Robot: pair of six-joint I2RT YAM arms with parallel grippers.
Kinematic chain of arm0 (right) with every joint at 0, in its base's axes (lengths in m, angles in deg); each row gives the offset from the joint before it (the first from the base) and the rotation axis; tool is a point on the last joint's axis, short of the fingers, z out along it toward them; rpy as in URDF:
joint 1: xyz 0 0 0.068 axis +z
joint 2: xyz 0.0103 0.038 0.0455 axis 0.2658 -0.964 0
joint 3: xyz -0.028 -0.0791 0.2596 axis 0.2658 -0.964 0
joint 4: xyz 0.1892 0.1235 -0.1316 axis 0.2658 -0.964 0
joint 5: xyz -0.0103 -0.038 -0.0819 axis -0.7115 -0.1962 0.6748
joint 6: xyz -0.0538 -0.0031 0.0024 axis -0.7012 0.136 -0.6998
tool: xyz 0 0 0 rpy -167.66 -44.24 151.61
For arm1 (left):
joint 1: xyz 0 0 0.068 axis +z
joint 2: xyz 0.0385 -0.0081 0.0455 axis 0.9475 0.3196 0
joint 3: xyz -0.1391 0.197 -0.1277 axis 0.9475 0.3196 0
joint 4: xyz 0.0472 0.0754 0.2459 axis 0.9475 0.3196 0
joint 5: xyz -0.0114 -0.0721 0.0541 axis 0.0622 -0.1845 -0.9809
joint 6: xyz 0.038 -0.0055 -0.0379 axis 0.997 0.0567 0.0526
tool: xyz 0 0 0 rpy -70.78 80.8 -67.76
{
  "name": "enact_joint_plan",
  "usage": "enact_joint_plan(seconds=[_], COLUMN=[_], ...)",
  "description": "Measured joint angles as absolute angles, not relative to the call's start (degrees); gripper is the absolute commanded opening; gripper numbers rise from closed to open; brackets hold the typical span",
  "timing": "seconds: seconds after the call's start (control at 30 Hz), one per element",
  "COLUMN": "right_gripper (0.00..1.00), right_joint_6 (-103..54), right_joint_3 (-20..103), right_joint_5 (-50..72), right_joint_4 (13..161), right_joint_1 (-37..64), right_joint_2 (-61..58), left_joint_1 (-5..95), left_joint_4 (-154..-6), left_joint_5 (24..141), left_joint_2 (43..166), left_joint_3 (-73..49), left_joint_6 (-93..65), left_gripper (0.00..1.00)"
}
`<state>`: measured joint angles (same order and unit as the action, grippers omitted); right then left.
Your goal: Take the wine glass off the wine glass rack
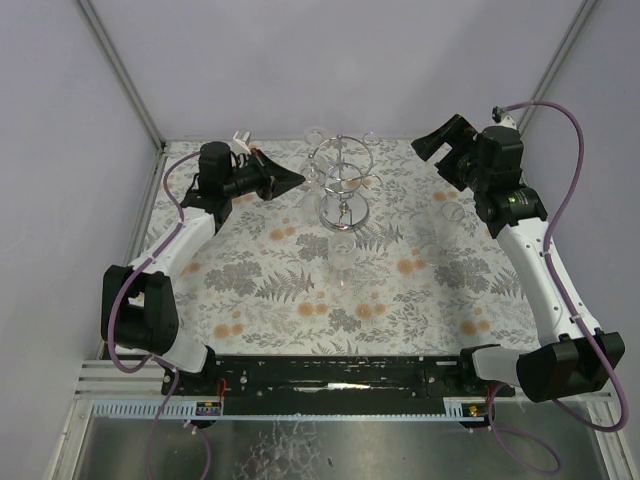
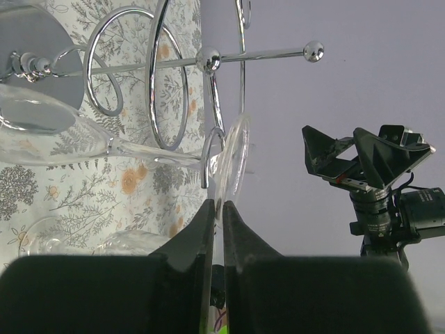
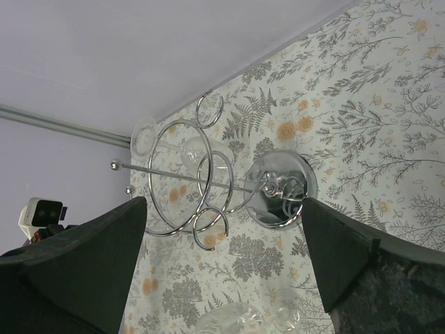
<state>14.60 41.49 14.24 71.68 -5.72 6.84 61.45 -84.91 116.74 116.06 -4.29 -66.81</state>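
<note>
The chrome wine glass rack (image 1: pixel 343 186) stands on its round mirrored base at the back middle of the table. It also shows in the left wrist view (image 2: pixel 174 83) and the right wrist view (image 3: pixel 208 184). A clear wine glass (image 2: pixel 233 156) hangs in one of its wire loops, the bowl towards the rack's base and the foot outward. My left gripper (image 2: pixel 217 203) is shut on the rim of that foot; in the top view it (image 1: pixel 297 180) is at the rack's left side. My right gripper (image 3: pixel 224 202) (image 1: pixel 432 146) is wide open and empty, raised to the right of the rack.
Other clear glasses lie or stand on the floral tablecloth: one in front of the rack (image 1: pixel 343 250), one at the right (image 1: pixel 454 213), below the right gripper (image 3: pixel 243 316). The grey back wall is close behind the rack.
</note>
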Motion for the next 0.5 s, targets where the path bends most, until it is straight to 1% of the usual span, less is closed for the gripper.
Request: enact_joint_plan(seconds=[0.5], right_gripper=[0.99], right_joint_6=[14.6], right_joint_3=[40.2], right_joint_5=[13.8], right_joint_4=[72.5], right_joint_1=[-5.7], right_joint_2=[7.0], left_joint_1=[62.6], left_joint_4=[-84.3], left_joint_5=[116.9], left_joint_2=[114.8], left_joint_3=[-4.2], left_joint_6=[-68.6], left_gripper=[0.0])
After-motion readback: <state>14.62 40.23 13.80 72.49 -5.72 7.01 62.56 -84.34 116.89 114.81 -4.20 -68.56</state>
